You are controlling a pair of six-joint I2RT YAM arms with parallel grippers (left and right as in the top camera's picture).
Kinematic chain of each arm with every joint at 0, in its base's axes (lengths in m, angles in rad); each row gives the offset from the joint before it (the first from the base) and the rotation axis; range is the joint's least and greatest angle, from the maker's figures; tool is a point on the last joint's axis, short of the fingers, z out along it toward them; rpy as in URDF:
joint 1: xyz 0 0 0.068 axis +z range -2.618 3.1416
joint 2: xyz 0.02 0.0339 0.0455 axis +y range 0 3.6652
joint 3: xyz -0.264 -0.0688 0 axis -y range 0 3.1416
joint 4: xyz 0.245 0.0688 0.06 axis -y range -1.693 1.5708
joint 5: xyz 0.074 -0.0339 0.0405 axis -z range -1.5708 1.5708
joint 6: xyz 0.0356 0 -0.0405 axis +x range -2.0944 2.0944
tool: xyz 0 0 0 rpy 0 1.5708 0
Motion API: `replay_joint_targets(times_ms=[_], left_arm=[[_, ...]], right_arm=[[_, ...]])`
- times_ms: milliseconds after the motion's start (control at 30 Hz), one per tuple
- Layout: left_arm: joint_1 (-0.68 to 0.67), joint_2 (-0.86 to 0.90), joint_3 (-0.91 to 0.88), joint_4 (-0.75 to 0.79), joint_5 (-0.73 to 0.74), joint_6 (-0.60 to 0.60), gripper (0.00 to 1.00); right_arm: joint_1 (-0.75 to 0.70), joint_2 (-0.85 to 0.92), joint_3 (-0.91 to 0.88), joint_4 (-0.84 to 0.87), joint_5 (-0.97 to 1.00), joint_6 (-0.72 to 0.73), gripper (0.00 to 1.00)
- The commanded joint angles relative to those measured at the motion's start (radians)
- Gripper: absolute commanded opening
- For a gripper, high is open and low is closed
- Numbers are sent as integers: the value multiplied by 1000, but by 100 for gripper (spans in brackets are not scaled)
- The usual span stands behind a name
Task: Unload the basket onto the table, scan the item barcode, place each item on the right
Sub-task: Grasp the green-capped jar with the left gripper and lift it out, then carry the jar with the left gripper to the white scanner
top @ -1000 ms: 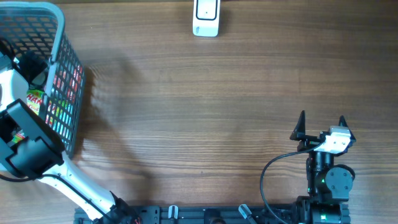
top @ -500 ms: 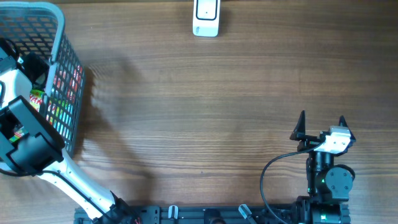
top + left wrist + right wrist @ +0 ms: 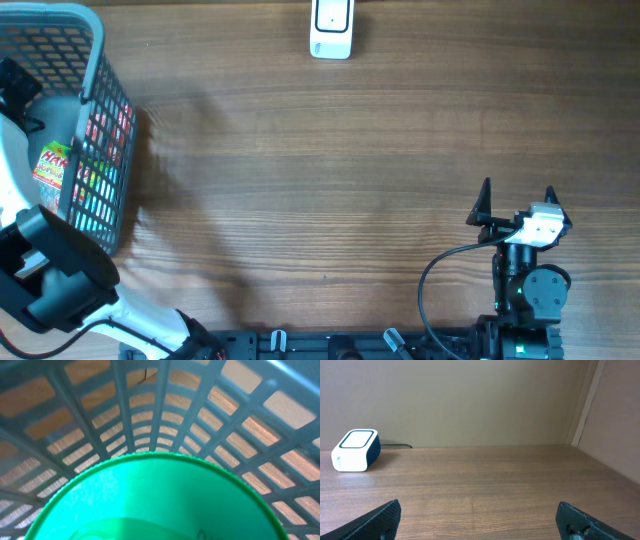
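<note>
I see one basket (image 3: 92,70) at the far left of the table (image 3: 300,180). One bright packet (image 3: 52,163) lies inside it, against the right wall. My left gripper (image 3: 14,88) is lifting up out of the basket. Its camera is filled by one green ribbed lid (image 3: 150,497), very close, with the basket mesh just behind. I cannot tell how the left fingers stand or whether they touch the lid. One white scanner (image 3: 331,28) sits at the far middle. My right gripper (image 3: 517,188) is near right, fingers spread wide and holding nothing.
</note>
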Motion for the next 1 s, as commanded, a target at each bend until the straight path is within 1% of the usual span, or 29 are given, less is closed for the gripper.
replay_joint_targets(times_ms=[0,67,167,300,333,433,500,567,600,700,767,800,833,967], left_arm=[[-2,10,6,-22,10,-3,60],[-2,-5,6,-26,9,-27,62],[-2,-77,6,-24,22,-74,62],[-2,-224,6,-35,137,-137,61],[-2,-256,6,-39,173,-158,61],[-5,-402,6,-55,418,-245,61],[-32,-478,6,-55,554,-296,62],[-101,-534,6,-63,616,-318,61],[-142,-550,6,-72,619,-318,61],[-337,-566,5,-120,613,-309,61],[-481,-548,5,-179,519,-309,61],[-529,-537,5,-200,478,-309,61],[-610,-514,5,-236,411,-306,60],[-795,-426,5,-306,278,-306,60]], right_arm=[[3,-6,-2,3,-15,-5,100],[3,-6,-2,3,-15,-5,100],[3,-6,-2,3,-15,-5,100],[3,-6,-2,3,-15,-5,100],[3,-6,-2,3,-15,-5,100],[3,-6,-2,3,-15,-5,100],[3,-6,-2,3,-15,-5,99],[3,-6,-2,3,-15,-5,100],[3,-6,-1,3,-15,-5,100],[3,-6,-2,3,-15,-5,100],[3,-6,-2,3,-15,-5,100],[3,-6,-2,3,-15,-5,100],[3,-6,-2,3,-15,-5,100],[3,-6,-2,3,-15,-5,100]])
